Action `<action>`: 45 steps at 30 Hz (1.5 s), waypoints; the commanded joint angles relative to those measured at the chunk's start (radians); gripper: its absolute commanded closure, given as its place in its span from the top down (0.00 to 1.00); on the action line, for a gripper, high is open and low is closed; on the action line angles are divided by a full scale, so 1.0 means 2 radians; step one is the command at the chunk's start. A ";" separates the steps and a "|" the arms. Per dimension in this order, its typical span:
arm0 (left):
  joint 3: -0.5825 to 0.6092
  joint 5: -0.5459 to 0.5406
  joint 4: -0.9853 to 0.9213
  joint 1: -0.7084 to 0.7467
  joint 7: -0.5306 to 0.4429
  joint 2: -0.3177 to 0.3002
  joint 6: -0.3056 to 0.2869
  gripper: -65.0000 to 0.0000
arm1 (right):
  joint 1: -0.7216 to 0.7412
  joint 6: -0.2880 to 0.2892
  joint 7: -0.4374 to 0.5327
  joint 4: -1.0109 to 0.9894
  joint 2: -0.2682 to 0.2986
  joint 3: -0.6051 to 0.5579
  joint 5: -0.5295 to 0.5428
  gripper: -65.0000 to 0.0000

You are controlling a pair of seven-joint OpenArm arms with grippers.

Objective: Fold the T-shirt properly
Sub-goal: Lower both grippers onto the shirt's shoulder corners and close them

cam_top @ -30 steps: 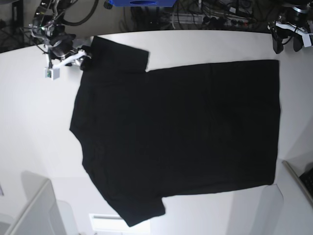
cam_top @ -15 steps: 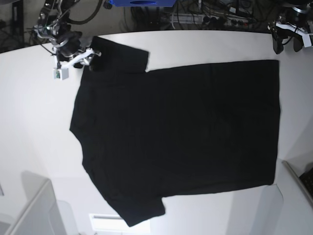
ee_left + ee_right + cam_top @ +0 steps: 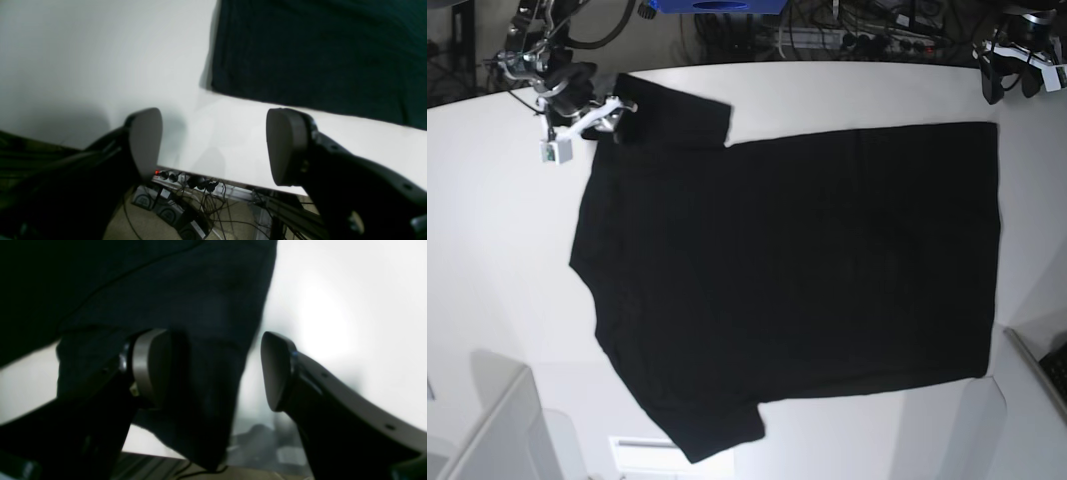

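Now both grippers hover at the far corners of the flat black T-shirt (image 3: pixel 787 270).

Spread across the white table (image 3: pixel 497 250), it lies unfolded. Right gripper (image 3: pixel 213 370), jaws wide apart, straddles the upper sleeve's edge (image 3: pixel 206 340) without pinching; left gripper (image 3: pixel 213 143), fingers spread and empty, hangs over the table edge just off the hem corner (image 3: pixel 217 80).

Your base view is evenly and brightly lit from above, and the white counter (image 3: pixel 827 95) curves at the edges from lens distortion. The black T-shirt (image 3: pixel 807 270) swallows all detail. Your right wrist view is dim and blurred, with the counter blown out to glare on the right. Your left wrist view is sharper, with soft shadows under the left pincer (image 3: pixel 213 143).
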 commanded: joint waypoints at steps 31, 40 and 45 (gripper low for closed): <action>0.021 -0.012 -0.103 -0.078 -0.008 -0.006 0.001 0.72 | 0.007 0.004 -0.015 -0.054 0.005 -0.003 -0.006 0.00; 0.021 -0.011 -0.151 -0.119 -0.007 -0.005 0.031 0.72 | 0.007 0.004 -0.015 -0.054 0.005 -0.003 -0.006 0.00; 0.038 -0.009 -0.155 -0.135 0.011 -0.006 0.032 0.72 | 0.007 0.004 -0.015 -0.054 0.005 -0.003 -0.006 0.00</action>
